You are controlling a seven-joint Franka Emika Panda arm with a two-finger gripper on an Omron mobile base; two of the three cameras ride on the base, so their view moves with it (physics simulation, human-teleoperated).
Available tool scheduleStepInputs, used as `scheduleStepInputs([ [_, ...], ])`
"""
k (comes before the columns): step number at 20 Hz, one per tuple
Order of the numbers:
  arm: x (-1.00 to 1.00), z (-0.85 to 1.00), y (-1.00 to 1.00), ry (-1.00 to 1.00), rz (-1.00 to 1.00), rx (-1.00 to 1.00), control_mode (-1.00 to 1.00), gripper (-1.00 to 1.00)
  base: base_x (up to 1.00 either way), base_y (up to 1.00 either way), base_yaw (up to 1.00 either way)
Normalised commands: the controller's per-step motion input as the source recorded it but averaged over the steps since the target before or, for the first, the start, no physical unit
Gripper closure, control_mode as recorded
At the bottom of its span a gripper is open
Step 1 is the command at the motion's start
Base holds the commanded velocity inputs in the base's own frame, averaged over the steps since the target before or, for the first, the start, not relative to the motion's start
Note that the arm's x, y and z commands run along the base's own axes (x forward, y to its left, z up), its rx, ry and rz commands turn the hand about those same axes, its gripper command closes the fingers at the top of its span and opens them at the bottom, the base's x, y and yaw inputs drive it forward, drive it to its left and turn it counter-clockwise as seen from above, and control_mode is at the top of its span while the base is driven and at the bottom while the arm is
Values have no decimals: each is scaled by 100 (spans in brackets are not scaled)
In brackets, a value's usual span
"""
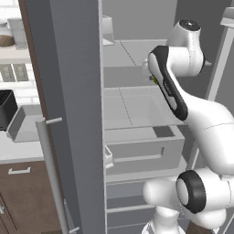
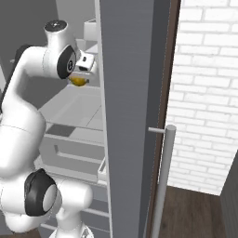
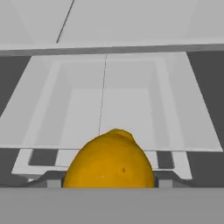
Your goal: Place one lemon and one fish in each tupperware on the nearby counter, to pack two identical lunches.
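The white Franka arm is reaching into an open grey refrigerator (image 1: 137, 109); its two-finger gripper (image 2: 80, 79) is closing around an orange-yellow round lemon (image 2: 78, 81), which is sitting between the fingers and hanging above a pale glass shelf (image 2: 74, 109); in the hand view that lemon (image 3: 109, 162) is bulging up at the bottom of the frame, in front of a shallow white drawer (image 3: 43, 100) set under the shelf edge; the tall grey refrigerator door (image 1: 68, 91) with its silver bar handle (image 1: 51, 173) is standing open between the arm and the white worktop (image 1: 13, 148); on that worktop a light-grey rectangular tupperware tray (image 1: 23, 122) is lying just beside a black slotted toaster (image 1: 7, 109); dark brown cabinets (image 1: 23, 196) are running beneath.
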Motion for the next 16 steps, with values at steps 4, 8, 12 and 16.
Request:
scheduleStepInputs([
  [4, -100, -100, 2, 26, 2, -4, -100, 100, 0, 0, 0],
  [8, -84, -100, 8, 42, 3, -5, -100, 100, 0, 0, 0],
  [12, -91, -91, 1, 46, 3, 0, -100, 100, 0, 0, 0],
  [16, -99, -32, 0, 21, 4, 0, -100, 100, 0, 0, 0],
])
